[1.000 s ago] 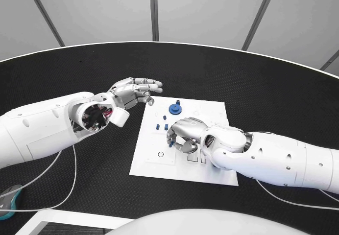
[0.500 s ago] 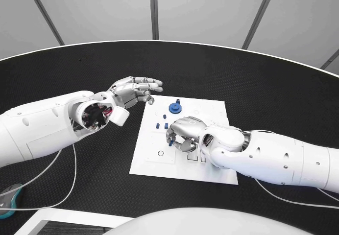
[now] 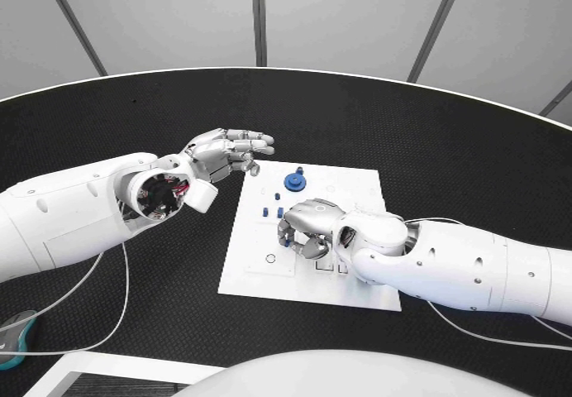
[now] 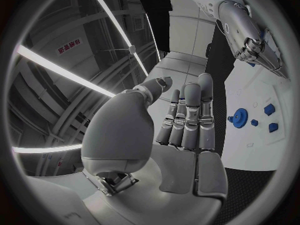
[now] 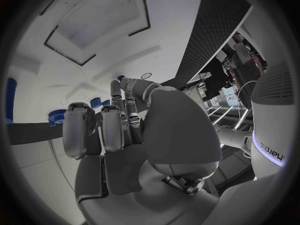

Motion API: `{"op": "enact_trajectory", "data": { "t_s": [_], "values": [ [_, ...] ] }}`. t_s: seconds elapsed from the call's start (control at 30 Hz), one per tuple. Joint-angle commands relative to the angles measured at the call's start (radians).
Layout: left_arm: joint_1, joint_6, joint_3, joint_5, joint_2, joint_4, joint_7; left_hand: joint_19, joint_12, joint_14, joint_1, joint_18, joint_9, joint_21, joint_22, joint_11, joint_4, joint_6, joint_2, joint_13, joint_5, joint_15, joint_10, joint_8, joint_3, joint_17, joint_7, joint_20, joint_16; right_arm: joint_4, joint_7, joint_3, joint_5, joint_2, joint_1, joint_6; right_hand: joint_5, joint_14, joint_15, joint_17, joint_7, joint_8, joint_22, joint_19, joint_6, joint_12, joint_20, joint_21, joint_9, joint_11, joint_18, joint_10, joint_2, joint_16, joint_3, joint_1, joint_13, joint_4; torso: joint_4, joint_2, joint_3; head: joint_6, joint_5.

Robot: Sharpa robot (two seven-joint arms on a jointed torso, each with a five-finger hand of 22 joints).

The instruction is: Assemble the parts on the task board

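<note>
The white task board [image 3: 256,277] lies in the middle of the black table. A round blue part with a peg [image 3: 294,182] stands near its far edge, and three small blue parts [image 3: 264,212] sit just in front of it. My right hand [image 3: 315,228] hovers low over the board's middle with its fingers curled down. It pinches a small blue part [image 3: 283,236] at its fingertips, and that hand [image 4: 249,37] is also seen in the left wrist view. My left hand [image 3: 226,154] is raised beside the board's far left corner, fingers apart and holding nothing.
Outlined slots [image 3: 321,266] and a small ring mark [image 3: 272,260] lie on the board's near half. A thin white cable [image 3: 119,285] loops over the table at the left, with a teal object [image 3: 10,346] at the near left edge.
My right hand has shifted slightly towards the board's far left with the blue part in its fingertips. My left hand has hardly moved.
</note>
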Motion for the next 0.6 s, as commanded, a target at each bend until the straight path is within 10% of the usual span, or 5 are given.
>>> {"op": "enact_trajectory", "data": {
  "t_s": [0.03,0.33,0.6],
  "values": [
    [0.0,0.0,0.0,0.0,0.0,0.0,0.0,-0.001,0.0,-0.007,0.005,0.014,0.001,-0.004,-0.001,-0.001,0.0,-0.008,0.003,0.001,0.002,0.001,-0.007,-0.004,-0.007,-0.002,-0.001,0.005,0.002,0.0,-0.002,0.0,0.0,0.0,0.0,0.003,0.004,0.056,-0.007,0.024,0.004,0.004,0.055,0.013,0.004,0.006,-0.007,-0.004,0.002,-0.016,-0.005,0.024,0.001,0.005,0.005,-0.006,0.001,-0.002,-0.0005,0.0,-0.0004,0.001,0.001],
    [0.0,0.0,0.0,0.0,-0.001,0.0,-0.002,-0.001,0.0,-0.007,0.005,0.014,0.001,-0.004,-0.001,-0.001,0.0,-0.008,0.003,0.001,0.002,0.001,-0.007,-0.004,-0.007,-0.002,-0.001,0.005,0.002,-0.003,-0.004,-0.001,0.0,-0.003,0.0,0.001,-0.017,0.052,0.036,0.014,0.054,-0.093,0.014,-0.01,-0.151,-0.042,0.026,-0.038,-0.029,0.035,0.004,-0.121,-0.031,0.001,-0.006,-0.052,-0.039,-0.006,-0.0001,0.0,-0.0003,-0.002,-0.002],
    [0.0,0.001,0.0,0.0,-0.002,-0.002,-0.003,-0.002,0.001,-0.009,0.007,0.015,0.002,-0.006,-0.002,-0.001,0.0,-0.009,0.005,0.002,0.002,0.002,-0.009,-0.005,-0.008,-0.002,-0.001,0.006,0.003,0.023,-0.013,-0.001,0.0,-0.026,0.0,-0.019,-0.022,0.042,0.043,-0.011,0.047,-0.114,-0.041,-0.039,-0.189,-0.037,0.039,-0.086,-0.038,0.044,0.018,-0.203,-0.056,-0.017,-0.008,-0.067,-0.072,-0.014,-0.0018,-0.001,0.0007,0.002,-0.006]
  ]
}}
